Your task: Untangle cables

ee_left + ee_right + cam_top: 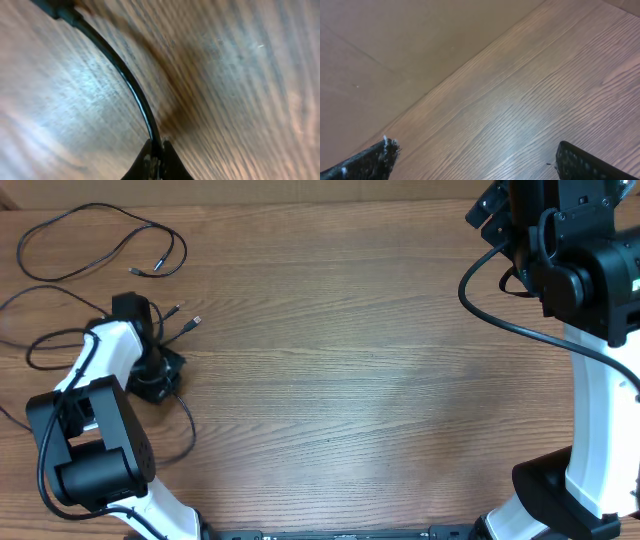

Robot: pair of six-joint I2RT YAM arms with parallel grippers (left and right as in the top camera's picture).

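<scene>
So my left jaws are pinched tight on a black cable point(125, 75) at the tabletop point(240, 75). Meanwhile my right jaws gape wide, empty.

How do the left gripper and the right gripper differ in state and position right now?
The left gripper is shut on a thin black cable; the right gripper is open and holds nothing. The left gripper is at the left side of the table, by the other cables; the right gripper is at the far right corner, away from them. Both are dark and point at the wooden table.
</scene>
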